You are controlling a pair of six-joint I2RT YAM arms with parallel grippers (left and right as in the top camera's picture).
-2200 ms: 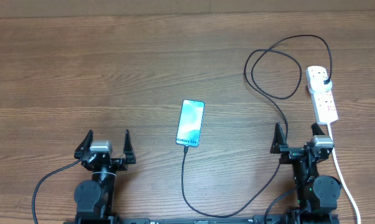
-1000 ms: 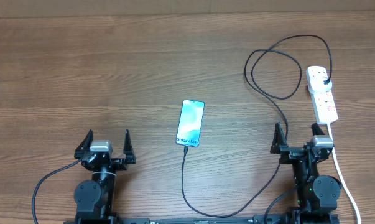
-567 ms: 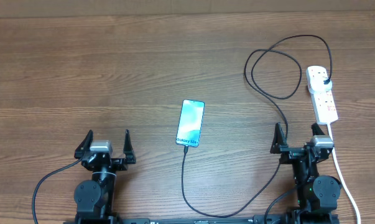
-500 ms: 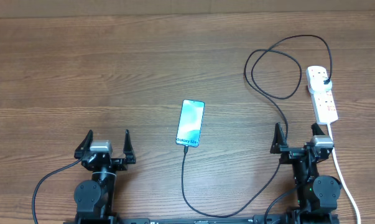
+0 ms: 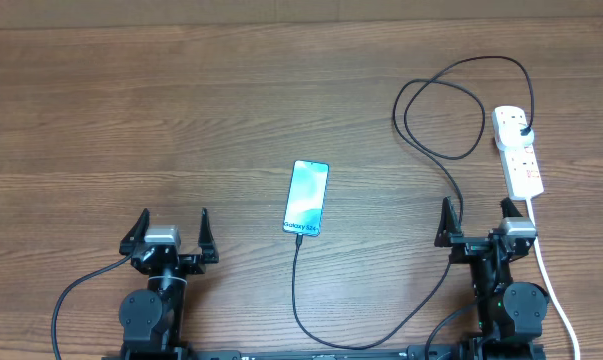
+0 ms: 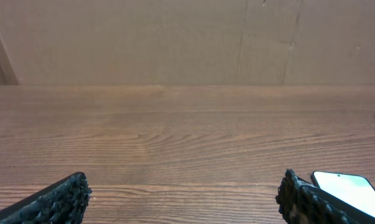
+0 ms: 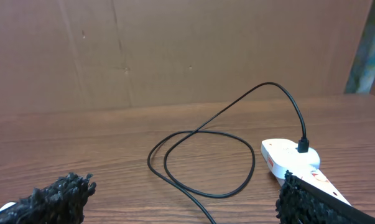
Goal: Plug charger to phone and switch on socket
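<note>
With the left fingers [image 5: 204, 230] and right fingers [image 5: 446, 220] spread apart and empty, the light, limp charger [image 5: 294, 280] trails across the desk [image 5: 131, 100] from the socket [image 5: 519, 155] at right to the phone [image 5: 306, 197] mid-desk, and is probably best pinched at its stiff connector tip.

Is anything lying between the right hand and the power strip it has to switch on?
Nothing visible blocks it. Only bare table separates the open right hand from the power strip. The black charger cable loops left of that path, and the strip's white lead runs past the hand's right side.
</note>
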